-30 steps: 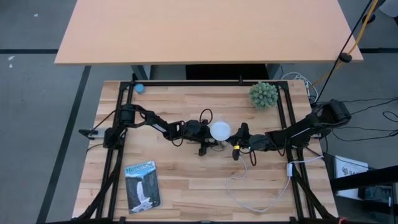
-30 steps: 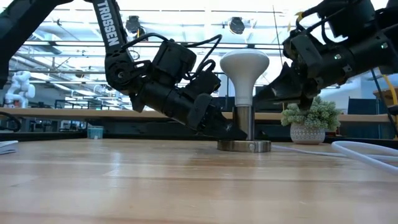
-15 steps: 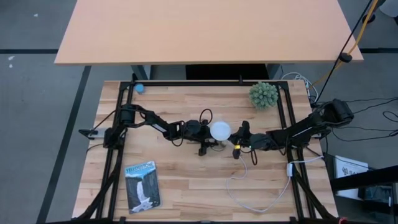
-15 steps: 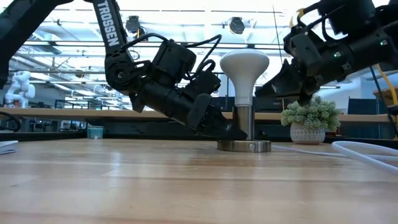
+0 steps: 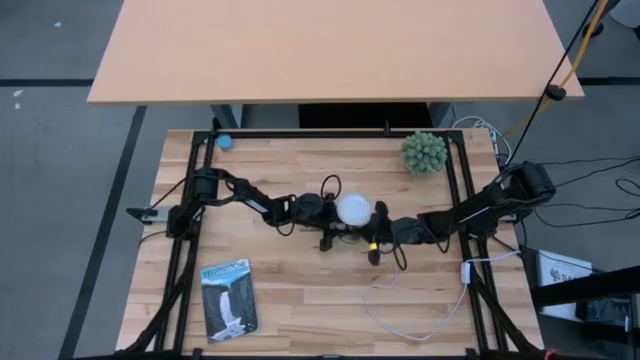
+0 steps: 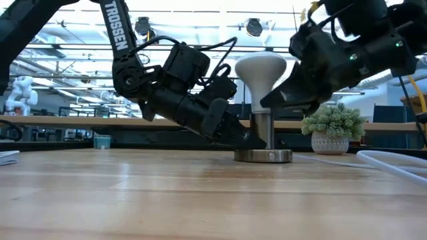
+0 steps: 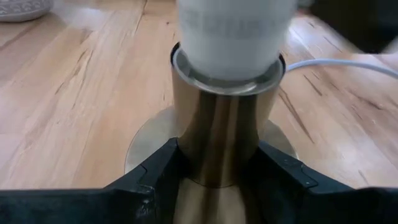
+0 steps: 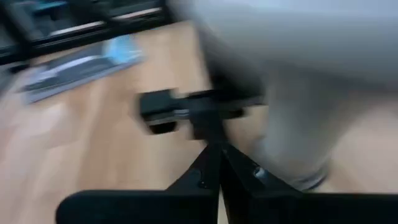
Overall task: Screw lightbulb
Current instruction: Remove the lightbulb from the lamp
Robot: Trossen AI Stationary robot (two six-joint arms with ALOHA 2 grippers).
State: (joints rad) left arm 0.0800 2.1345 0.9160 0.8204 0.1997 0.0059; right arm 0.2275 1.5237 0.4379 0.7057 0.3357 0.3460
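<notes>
The white lightbulb (image 6: 260, 73) stands upright with its neck in a round metal socket (image 6: 262, 130), whose disc base (image 6: 262, 156) rests on the table. From above, the lightbulb (image 5: 353, 210) shows at the table's middle. My left gripper (image 5: 333, 218) is shut on the socket's stem from the left. My right gripper (image 5: 373, 238) is shut, just right of and nearer than the bulb. Its tip (image 6: 270, 101) is level with the bulb's neck. I cannot tell whether it touches the bulb (image 8: 298, 74). My left gripper pinches the socket's metal stem (image 7: 224, 143) between its two fingers (image 7: 158, 171), low down, just above the disc base. The fingers come from the table's left, slanting down, one on each side of the stem. The socket stands upright on the table.
A green spiky ball in a pot (image 5: 424, 152) stands at the far right. The socket's white cord (image 5: 400, 310) loops over the near right of the table. A booklet (image 5: 229, 298) lies near left. A small blue thing (image 5: 225, 141) sits at the far left corner.
My right gripper has moved toward the table's left and a little down, closing in on the lightbulb's neck. The bulb, the socket and my left gripper have kept still.
</notes>
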